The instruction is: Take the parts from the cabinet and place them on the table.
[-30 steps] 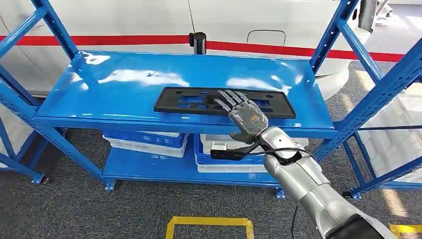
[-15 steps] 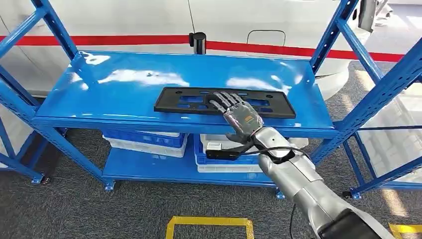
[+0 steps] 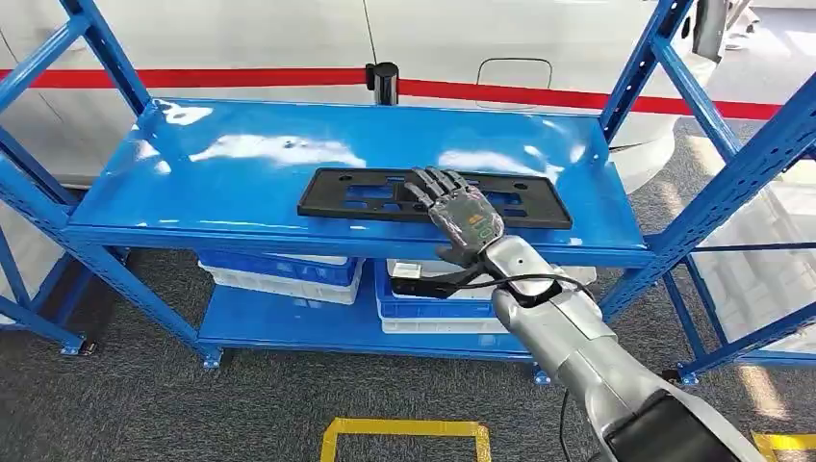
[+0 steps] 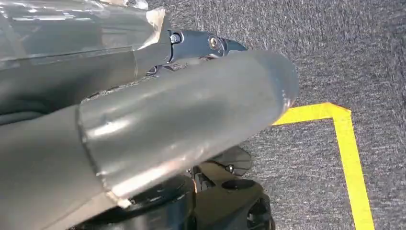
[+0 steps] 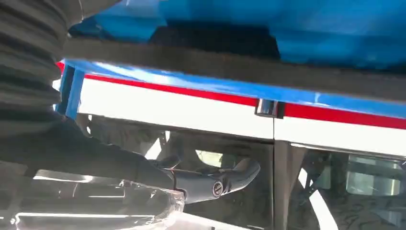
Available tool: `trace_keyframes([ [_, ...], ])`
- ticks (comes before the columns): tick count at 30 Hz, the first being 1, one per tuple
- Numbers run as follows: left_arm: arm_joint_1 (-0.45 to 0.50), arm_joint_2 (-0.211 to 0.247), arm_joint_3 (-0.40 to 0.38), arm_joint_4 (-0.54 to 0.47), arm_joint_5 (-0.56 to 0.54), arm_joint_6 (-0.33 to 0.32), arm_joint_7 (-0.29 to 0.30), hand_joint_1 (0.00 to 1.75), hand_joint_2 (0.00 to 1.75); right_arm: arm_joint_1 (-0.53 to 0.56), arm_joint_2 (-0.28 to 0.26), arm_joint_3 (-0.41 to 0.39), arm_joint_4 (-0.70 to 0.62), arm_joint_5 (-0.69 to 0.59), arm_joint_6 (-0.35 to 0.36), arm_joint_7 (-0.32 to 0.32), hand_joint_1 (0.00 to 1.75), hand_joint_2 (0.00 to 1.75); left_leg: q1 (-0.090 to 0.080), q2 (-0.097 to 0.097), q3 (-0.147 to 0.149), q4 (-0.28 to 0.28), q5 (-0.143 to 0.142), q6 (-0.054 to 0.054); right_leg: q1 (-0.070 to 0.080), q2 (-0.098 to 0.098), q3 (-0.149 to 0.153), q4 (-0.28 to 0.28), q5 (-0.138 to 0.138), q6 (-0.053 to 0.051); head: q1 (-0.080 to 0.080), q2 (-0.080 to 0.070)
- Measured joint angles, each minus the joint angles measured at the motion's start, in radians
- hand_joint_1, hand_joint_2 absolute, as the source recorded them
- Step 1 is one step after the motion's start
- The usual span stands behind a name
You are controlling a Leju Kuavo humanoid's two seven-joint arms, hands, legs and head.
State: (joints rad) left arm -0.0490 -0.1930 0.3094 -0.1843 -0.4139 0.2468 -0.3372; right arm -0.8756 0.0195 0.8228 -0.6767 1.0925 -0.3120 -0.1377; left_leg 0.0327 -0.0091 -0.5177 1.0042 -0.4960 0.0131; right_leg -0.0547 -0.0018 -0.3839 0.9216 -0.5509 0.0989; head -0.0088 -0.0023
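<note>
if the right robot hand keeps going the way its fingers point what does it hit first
Likely nothing new: the right robot hand already lies over the black plastic panel; beyond it is bare blue shelf top, though depth is unclear.

Glossy blue shelf (image 3: 241,164) carries a matt black part (image 3: 346,197) near its front edge — grey hand (image 3: 460,217) over it, yellow floor tape (image 3: 404,428) on grey carpet (image 3: 144,404).
</note>
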Motion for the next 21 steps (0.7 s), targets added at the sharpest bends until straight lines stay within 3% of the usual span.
trace_keyframes([
  [21,0.0,-0.008,0.0,0.0,-0.014,-0.003,0.004,0.0,0.0,-0.042,0.067,0.0,0.186,0.052,-0.021,0.062,0.0,1.75,0.0,0.0,0.0,0.0,0.0,0.0,0.0,0.0,0.0,0.0,0.0,0.0,0.0,0.0],
])
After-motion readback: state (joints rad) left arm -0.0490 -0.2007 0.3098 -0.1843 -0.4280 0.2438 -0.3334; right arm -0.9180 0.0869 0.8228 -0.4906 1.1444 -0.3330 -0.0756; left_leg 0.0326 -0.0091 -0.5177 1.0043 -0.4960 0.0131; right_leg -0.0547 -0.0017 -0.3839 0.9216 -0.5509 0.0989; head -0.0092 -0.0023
